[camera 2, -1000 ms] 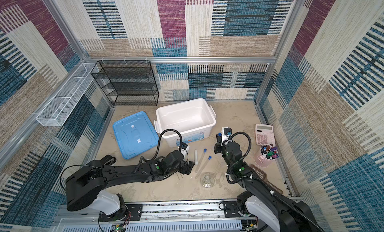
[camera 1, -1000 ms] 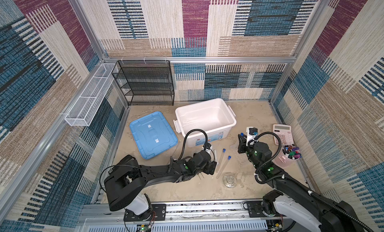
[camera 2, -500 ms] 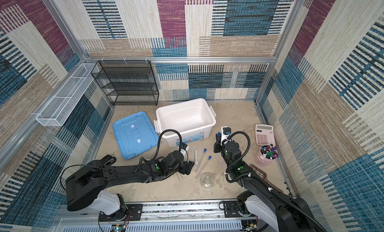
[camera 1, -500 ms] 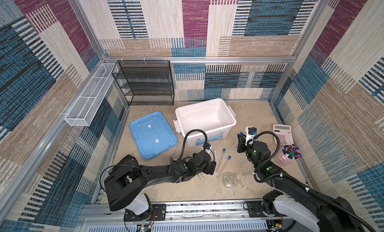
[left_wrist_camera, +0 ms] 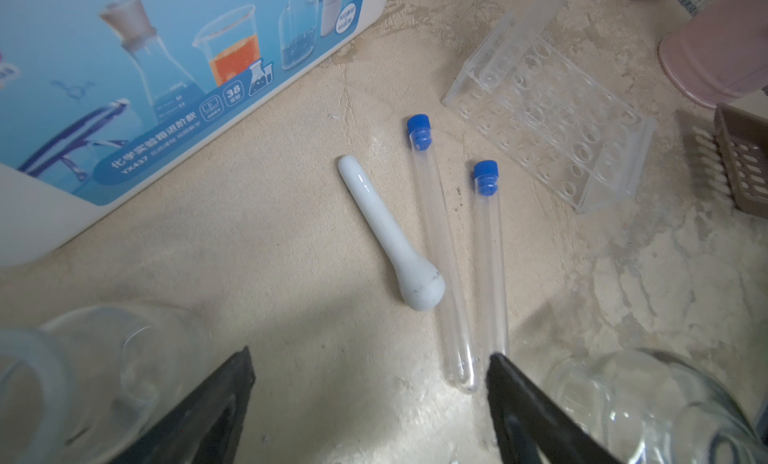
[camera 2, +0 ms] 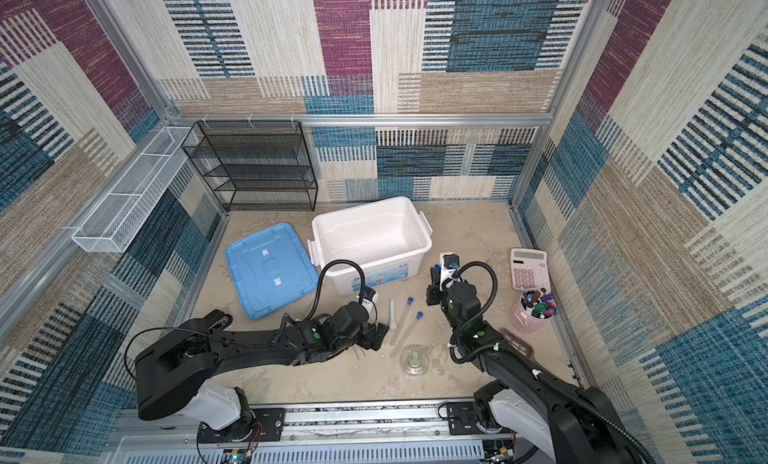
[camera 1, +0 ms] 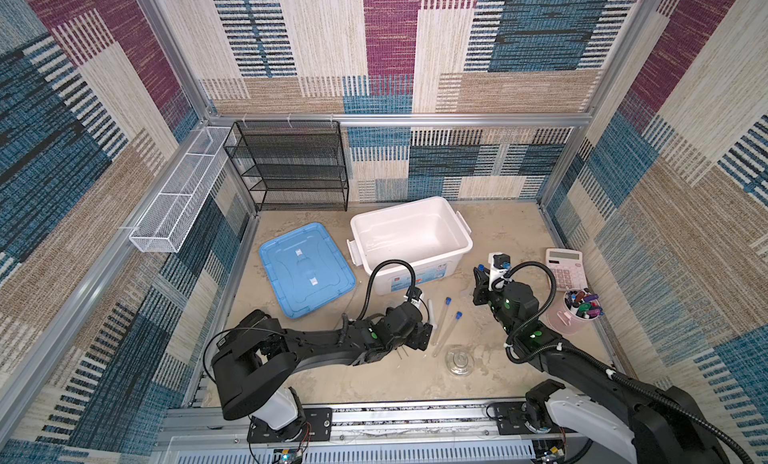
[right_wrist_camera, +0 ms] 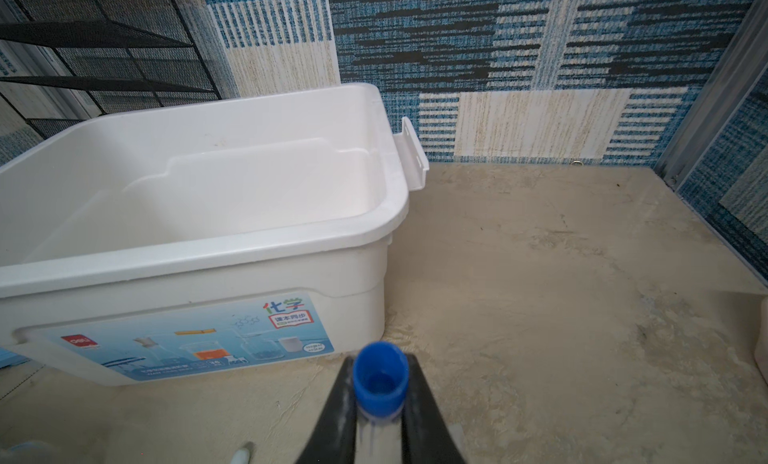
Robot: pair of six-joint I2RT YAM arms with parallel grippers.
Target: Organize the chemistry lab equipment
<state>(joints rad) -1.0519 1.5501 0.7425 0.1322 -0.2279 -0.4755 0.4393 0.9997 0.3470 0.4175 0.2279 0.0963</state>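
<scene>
Two clear blue-capped tubes (left_wrist_camera: 440,250) (left_wrist_camera: 490,254) lie side by side on the sandy floor, with a white pestle (left_wrist_camera: 390,233) (camera 1: 431,312) next to them. My left gripper (left_wrist_camera: 370,354) (camera 1: 419,339) hangs open low over the floor at the tubes' rounded ends, holding nothing. One finger (left_wrist_camera: 523,408) reaches the end of the outer tube. My right gripper (right_wrist_camera: 379,370) (camera 1: 480,277) is shut on a third blue-capped tube (right_wrist_camera: 380,383), held cap-up beside the white bin (right_wrist_camera: 208,250) (camera 1: 465,242). A clear welled tray (left_wrist_camera: 548,109) stands past the tubes. A clear glass dish (camera 1: 459,360) (left_wrist_camera: 648,408) sits nearby.
A blue lid (camera 1: 305,269) lies left of the bin. A black wire rack (camera 1: 291,167) stands at the back and a white mesh basket (camera 1: 178,192) hangs on the left wall. At the right are a pink calculator (camera 1: 565,269) and a pink cup of markers (camera 1: 575,312). Another glass piece (left_wrist_camera: 83,370) lies by my left finger.
</scene>
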